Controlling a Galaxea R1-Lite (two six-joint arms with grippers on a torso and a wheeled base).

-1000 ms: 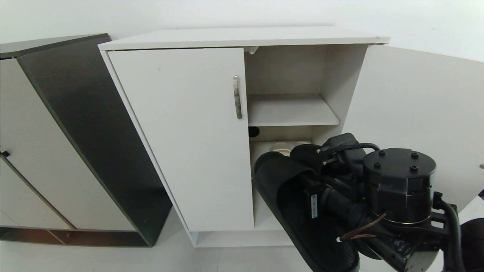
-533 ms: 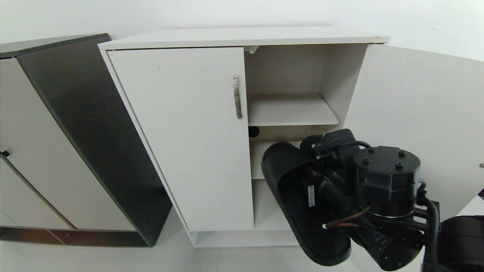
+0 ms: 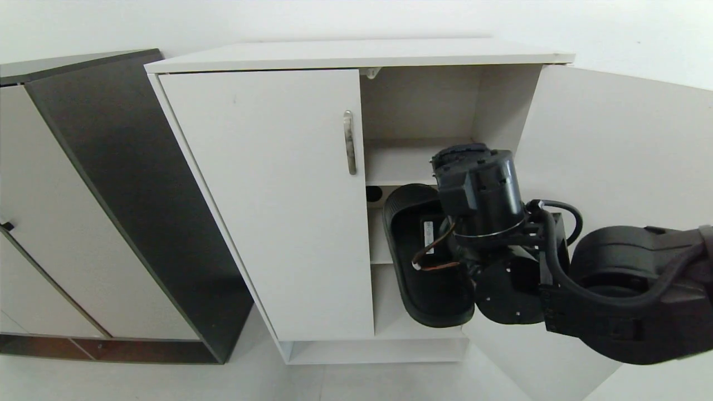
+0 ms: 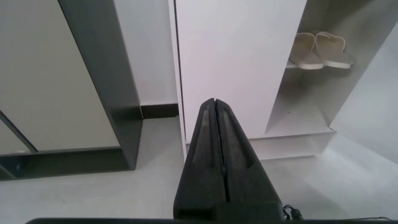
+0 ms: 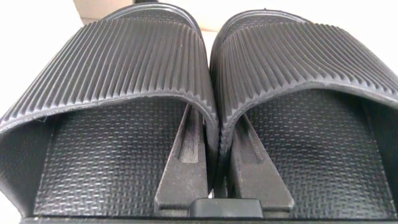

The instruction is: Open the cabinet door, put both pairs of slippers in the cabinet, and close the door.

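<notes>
Head view has the white cabinet [image 3: 356,55] standing with its left door [image 3: 267,200] shut, a metal handle [image 3: 349,142] at that door's inner edge, and its right door [image 3: 618,167] swung wide open to the right. At the open half, the right arm holds a pair of black slippers [image 3: 420,267] on end, strap end uppermost just under the upper shelf [image 3: 401,161] and heel end low before the bottom compartment. The pair is at the mouth of the opening; how far in it reaches cannot be told. It hangs clear of the floor [image 3: 167,384].

From the right wrist camera, the black slippers [image 5: 143,81] lie side by side with their ribbed straps arching over the right gripper [image 5: 216,121]. One of its fingers [image 5: 183,162] goes into each slipper, and the jaws are drawn in close, pinching the two touching inner walls of the pair between them.

From the left wrist camera, the left gripper [image 4: 214,107] is well out from the cabinet, above the floor, with its fingers [image 4: 202,149] pressed flat together and nothing between them. Beyond it, a pair of cream slippers [image 4: 323,51] rests side by side on the middle shelf [image 4: 298,65] inside the open half. A dark grey cabinet [image 4: 99,68] stands just beside the white one on the left.
</notes>
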